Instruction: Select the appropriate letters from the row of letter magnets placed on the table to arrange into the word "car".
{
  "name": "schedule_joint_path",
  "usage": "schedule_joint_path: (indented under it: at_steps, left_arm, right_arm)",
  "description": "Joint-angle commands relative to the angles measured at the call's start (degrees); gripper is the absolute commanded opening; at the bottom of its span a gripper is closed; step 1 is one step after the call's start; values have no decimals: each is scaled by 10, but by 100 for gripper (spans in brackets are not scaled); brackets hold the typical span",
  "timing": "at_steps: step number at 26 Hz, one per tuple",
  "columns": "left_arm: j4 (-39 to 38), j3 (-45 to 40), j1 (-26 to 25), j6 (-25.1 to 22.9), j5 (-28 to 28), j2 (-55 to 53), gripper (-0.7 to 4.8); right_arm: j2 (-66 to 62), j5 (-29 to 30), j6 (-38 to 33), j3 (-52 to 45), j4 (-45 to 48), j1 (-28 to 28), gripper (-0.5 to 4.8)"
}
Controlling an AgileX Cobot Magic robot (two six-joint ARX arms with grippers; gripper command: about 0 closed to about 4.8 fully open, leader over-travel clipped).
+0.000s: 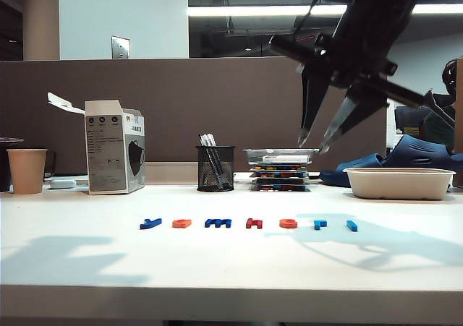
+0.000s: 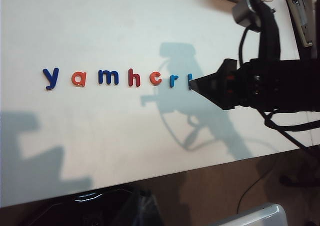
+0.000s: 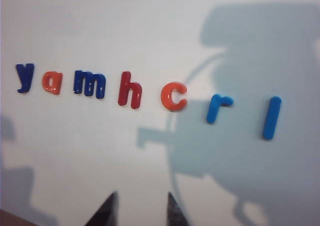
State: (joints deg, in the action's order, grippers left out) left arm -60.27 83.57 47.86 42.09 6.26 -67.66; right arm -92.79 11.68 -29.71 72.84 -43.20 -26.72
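Observation:
On the white table the row of letter magnets reads y, a, m, h, c, r, l. The orange "a" is second from the left. The orange-red "c" and the light-blue "r" lie side by side further right. My right gripper hangs open and empty, high above the c and r. It also shows in the left wrist view, hiding part of the last letter. Of the left gripper only a dark blur shows.
Along the back stand a paper cup, a white carton, a black mesh pen holder, a stack of trays and a white oval dish. A dark-blue "y", "m", dark-red "h" and light-blue "l" share the row.

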Motion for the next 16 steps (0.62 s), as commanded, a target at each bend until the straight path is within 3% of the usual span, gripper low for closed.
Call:
schedule_joint_path:
  at_steps: [1, 4, 16]
  left_arm:
    - [4, 1, 0, 0, 2, 1, -5]
    - [4, 1, 0, 0, 2, 1, -5]
    - [4, 1, 0, 0, 2, 1, -5]
  right_arm:
    - [-16, -3, -21, 2, 23, -9, 127]
    - [-31, -12, -29, 2, 36, -17, 187]
    - [-70, -57, -32, 2, 90, -40, 190]
